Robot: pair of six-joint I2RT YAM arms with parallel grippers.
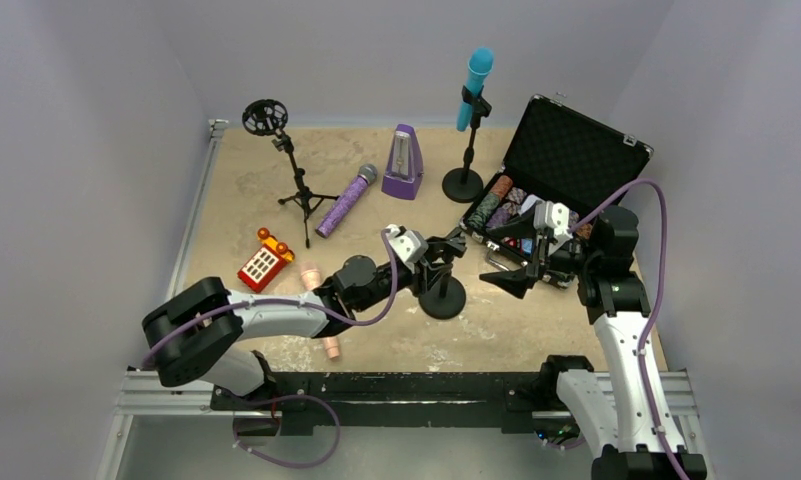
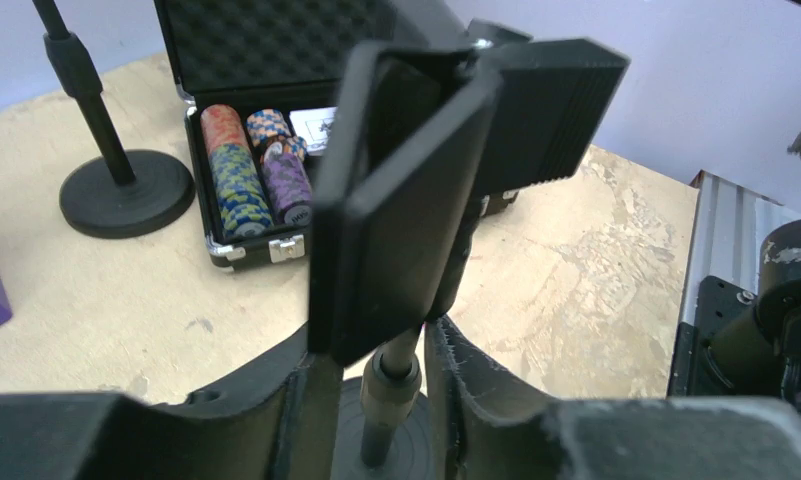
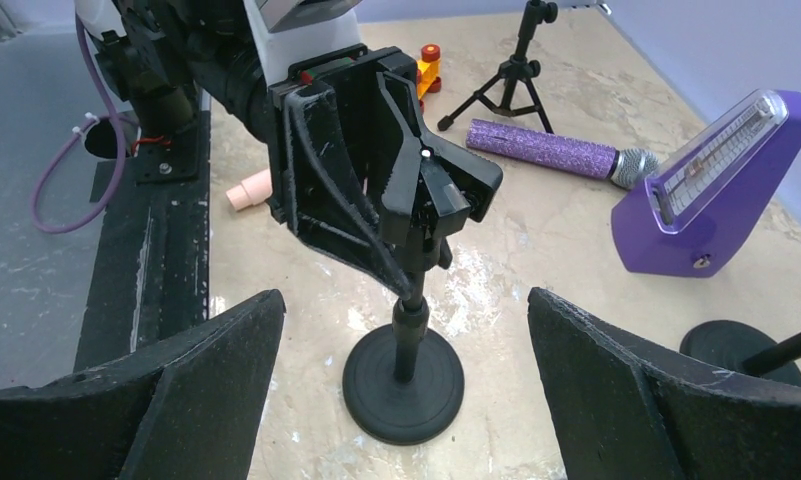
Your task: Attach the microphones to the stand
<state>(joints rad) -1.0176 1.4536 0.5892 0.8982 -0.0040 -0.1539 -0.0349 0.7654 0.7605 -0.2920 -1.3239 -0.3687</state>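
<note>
Purple mic [image 1: 344, 202] lies flat on the tabletop [image 1: 536, 330], long axis diagonal, mesh head toward the metronome [image 1: 404, 162]. Blue mic [image 1: 477, 78] sits near upright in the rear stand [image 1: 466, 160], head up. Pink mic [image 1: 311, 275] is mostly hidden under the L arm [image 1: 276, 315]; we see only its ends. L gripper [image 1: 438, 252] is pinched narrow on the front clip [image 3: 446, 190], which the R wrist view shows best. R gripper [image 3: 401, 300] gapes wide and holds nothing.
</note>
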